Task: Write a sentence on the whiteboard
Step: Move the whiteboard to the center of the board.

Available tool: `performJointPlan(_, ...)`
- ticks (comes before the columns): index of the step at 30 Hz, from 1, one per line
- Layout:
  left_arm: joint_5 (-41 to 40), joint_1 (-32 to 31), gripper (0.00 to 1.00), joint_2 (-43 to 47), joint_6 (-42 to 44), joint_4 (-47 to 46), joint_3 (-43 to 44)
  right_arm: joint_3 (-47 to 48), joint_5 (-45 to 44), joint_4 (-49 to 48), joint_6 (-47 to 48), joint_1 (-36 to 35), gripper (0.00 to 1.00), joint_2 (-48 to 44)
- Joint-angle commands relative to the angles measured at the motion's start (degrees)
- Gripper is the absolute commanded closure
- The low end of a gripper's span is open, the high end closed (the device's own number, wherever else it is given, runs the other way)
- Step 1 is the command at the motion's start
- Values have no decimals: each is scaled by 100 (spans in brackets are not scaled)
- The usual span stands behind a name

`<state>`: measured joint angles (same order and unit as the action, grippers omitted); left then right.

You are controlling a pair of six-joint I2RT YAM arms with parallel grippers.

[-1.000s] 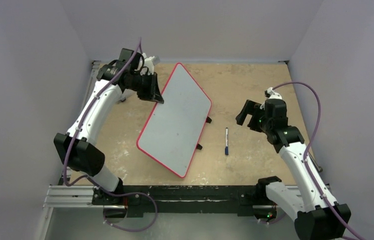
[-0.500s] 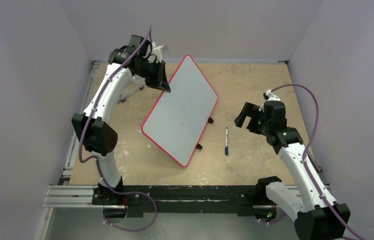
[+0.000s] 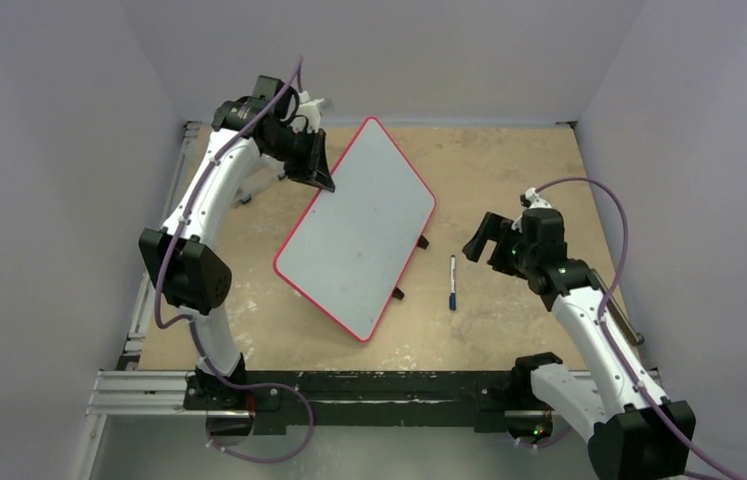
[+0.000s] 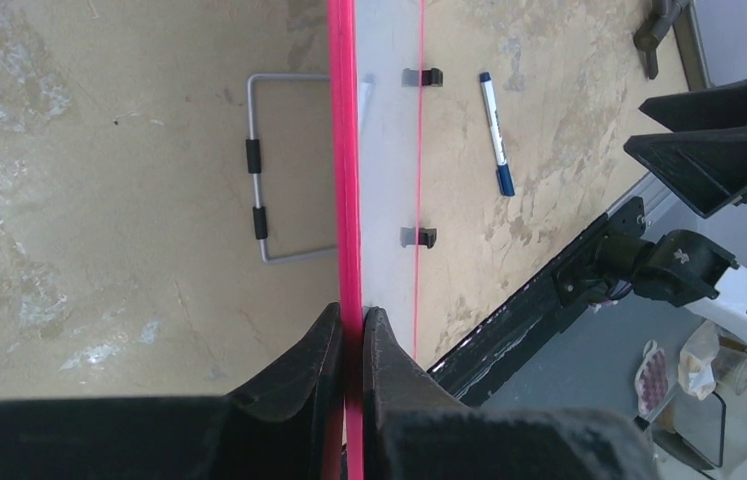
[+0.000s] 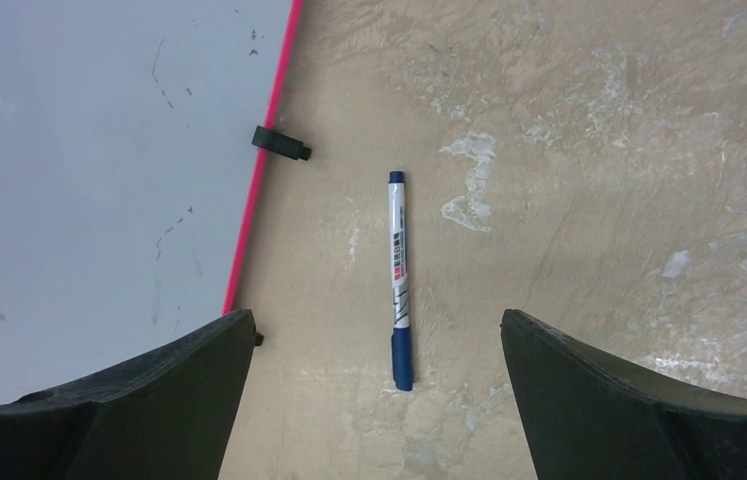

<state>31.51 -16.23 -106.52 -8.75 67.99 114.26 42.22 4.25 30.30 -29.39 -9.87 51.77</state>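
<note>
Operator: Since a second ago, the left gripper [image 3: 321, 178] has carried the far-left edge of the whiteboard [image 3: 359, 235] a little to the right, and the board is still tipped up off the bench [image 3: 509, 160] on that side. Meanwhile the right gripper [image 3: 484, 240] is moving leftward, toward the marker [image 3: 452, 282].

Spotter: Is the left one really holding?

Operator: Yes. In the wrist view I'm seeing it clenched on the red rim, one finger on each face of the board. The right one is hanging spread wide, holding nothing, and the marker is lying on the bench under the gap between its fingers.

Spotter: Is any of the sentence showing yet?

Operator: No, I'm finding only faint smudges on the white face. The marker is lying just right of the board's right edge, near its black feet [image 3: 397, 293].

Spotter: So where are we standing?

Operator: I'm judging that we're still setting up: the left arm is propping the board and the right is going for the marker. Writing is waiting on that pickup.
</note>
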Motion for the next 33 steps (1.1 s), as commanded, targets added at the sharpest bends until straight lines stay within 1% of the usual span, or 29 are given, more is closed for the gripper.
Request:
performJointPlan(1, 186, -73, 100, -228, 511, 266, 354, -119, 243, -432, -115, -15, 7, 178)
performJointPlan(4, 323, -73, 100, -417, 638, 287, 497, -205, 301, -489, -133, -15, 10, 330)
performJointPlan(8, 186, -73, 100, -604, 729, 377, 544, -322, 283, -552, -155, -19, 11, 479)
performJointPlan(12, 183, -73, 98, -706, 575, 81, 357, -403, 309, -647, -147, -24, 11, 622)
performJointPlan(16, 15, -73, 93, -590, 463, -254, 65, -410, 372, -707, -122, -25, 16, 745)
performJointPlan(22, -206, -73, 80, -508, 469, -271, 119, -442, 329, -773, -103, -142, 21, 981)
performJointPlan(25, -286, -69, 75, -430, 471, -290, 136, -417, 163, -776, -120, -333, 24, 1168)
performJointPlan(29, -371, -69, 70, -338, 479, -285, 179, -245, -147, -741, -144, -633, 25, 1557)
performJointPlan(33, -445, -69, 64, -227, 480, -274, 202, -57, -372, -723, -152, -799, 27, 1955)
